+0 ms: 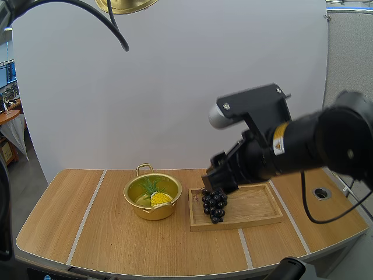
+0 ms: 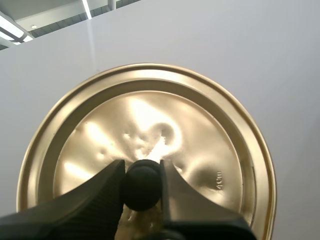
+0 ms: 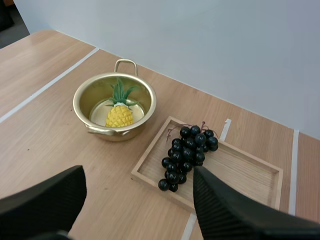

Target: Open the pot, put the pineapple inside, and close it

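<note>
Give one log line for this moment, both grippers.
left gripper: shut on knob of round golden lid | right gripper: open above black grape bunch on wooden tray | yellow pineapple: inside open golden pot

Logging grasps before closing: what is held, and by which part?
Left gripper pinches the lid by its black knob; right gripper is open, empty.

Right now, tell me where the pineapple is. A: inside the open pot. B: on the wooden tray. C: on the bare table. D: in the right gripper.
A: the pineapple lies inside the pot, which stands uncovered while the left gripper holds the lid.
</note>
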{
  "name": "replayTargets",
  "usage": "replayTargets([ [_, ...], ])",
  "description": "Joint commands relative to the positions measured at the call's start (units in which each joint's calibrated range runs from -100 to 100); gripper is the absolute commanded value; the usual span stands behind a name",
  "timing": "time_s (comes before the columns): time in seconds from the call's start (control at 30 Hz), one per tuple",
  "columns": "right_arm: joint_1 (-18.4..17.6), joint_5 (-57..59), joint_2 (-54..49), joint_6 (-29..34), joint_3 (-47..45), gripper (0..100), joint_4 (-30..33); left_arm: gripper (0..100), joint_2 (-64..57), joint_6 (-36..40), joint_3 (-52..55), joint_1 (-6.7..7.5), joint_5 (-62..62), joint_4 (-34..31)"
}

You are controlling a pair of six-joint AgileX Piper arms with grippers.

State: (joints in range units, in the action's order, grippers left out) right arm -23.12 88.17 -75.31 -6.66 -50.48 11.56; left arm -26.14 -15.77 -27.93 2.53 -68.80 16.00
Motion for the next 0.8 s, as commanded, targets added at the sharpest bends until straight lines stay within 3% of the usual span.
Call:
replayTargets([
  [0.0, 0.0, 2.8, -5.3, -0.2, -3.9, 100, 1.2, 0, 0.0, 0.4, -0.4, 0.09, 1.9, -0.6],
  [0.1, 0.0, 3.2, -7.7, -0.1, -5.6, 98, 1.1, 0, 0.0, 0.4, -0.4, 0.09, 1.9, -0.6],
  [0.17, 0.0, 3.2, -9.0, -0.1, -6.9, 73, 0.7, 0, 0.0, 0.4, -0.4, 0.09, 1.9, -0.6],
  [0.3, 0.0, 3.2, -11.3, -0.1, -9.0, 8, 0.3, 0, 0.0, 0.4, -0.4, 0.09, 1.9, -0.6],
  [0.33, 0.0, 3.6, -11.6, -0.1, -9.0, 0, 0.3, 0, 0.0, 0.4, -0.4, 0.09, 1.9, -0.6],
  [0.77, 0.0, 3.6, -12.3, -0.1, -8.8, 0, 2.2, 0, 0.0, 0.4, -0.4, 0.09, 1.9, -0.6],
])
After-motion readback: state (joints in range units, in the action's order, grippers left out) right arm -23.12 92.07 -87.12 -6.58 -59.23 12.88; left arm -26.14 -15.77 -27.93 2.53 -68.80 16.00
